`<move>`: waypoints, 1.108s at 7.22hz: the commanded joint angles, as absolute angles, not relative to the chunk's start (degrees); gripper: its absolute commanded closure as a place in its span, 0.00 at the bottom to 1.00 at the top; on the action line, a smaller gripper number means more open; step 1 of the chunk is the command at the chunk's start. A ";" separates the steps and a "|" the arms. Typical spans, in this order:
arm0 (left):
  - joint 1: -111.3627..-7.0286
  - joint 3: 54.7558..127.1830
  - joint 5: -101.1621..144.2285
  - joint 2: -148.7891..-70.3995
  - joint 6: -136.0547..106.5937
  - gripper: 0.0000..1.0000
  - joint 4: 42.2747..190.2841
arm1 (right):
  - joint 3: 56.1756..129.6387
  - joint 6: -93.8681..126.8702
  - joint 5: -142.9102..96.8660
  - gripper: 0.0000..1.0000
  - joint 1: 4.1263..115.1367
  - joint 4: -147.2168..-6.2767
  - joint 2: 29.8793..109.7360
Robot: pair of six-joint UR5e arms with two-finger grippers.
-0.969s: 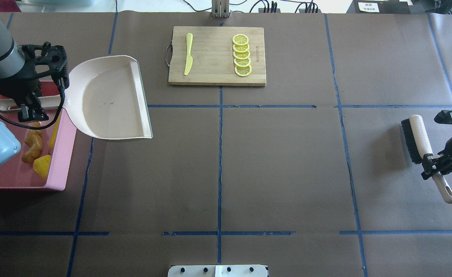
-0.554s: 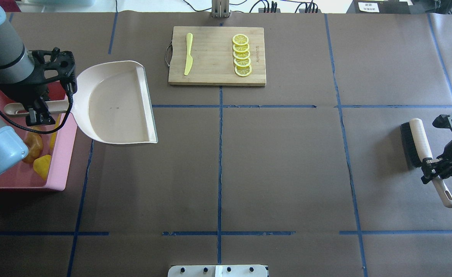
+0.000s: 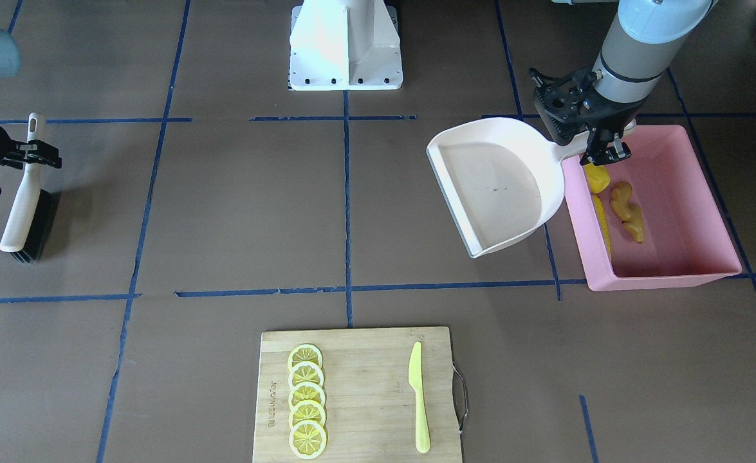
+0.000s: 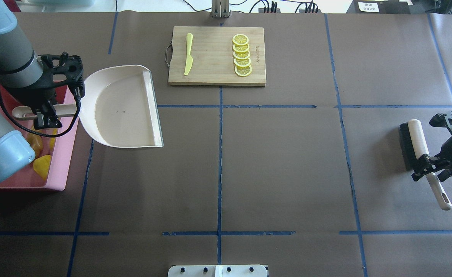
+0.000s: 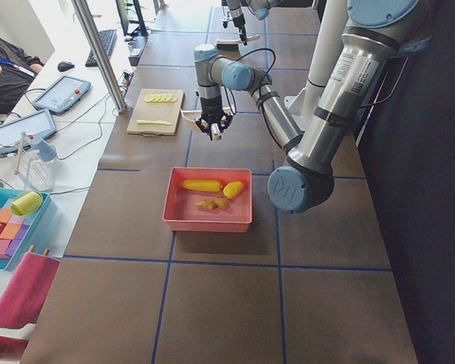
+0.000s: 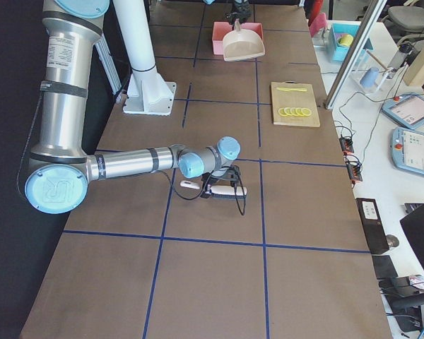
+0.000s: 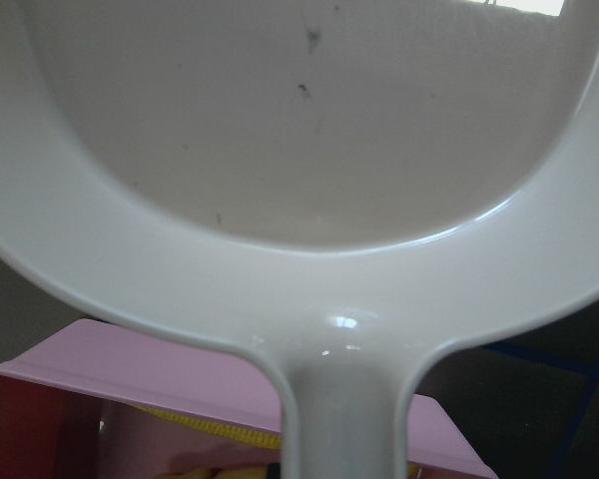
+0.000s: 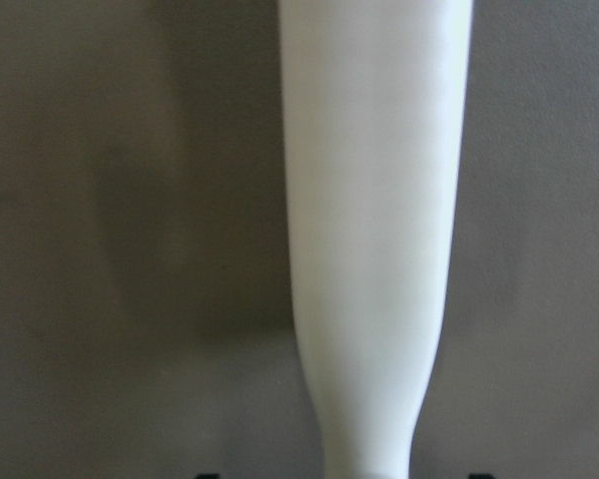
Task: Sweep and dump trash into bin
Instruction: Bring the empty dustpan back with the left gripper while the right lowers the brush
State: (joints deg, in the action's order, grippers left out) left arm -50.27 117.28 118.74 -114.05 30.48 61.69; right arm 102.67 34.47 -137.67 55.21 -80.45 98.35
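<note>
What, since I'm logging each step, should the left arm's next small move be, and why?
Probably lower the dustpan to the table and let go. Its pan is empty, the left gripper holds its handle beside the bin, and the corn, lump and ginger lie inside the bin.

"ur" logo on right arm's joint cap (image 6: pixel 56 189); engraving on cutting board (image 3: pixel 365 386) unreadable
</note>
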 commanded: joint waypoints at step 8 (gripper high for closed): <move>-37.01 107.07 108.67 -116.26 27.49 0.94 76.38 | 109.34 34.45 -132.63 0.00 69.16 -80.42 98.00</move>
State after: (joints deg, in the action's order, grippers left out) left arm -38.66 109.03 112.89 -114.80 25.67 76.35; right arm 109.24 34.38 -132.57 67.62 -80.39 97.99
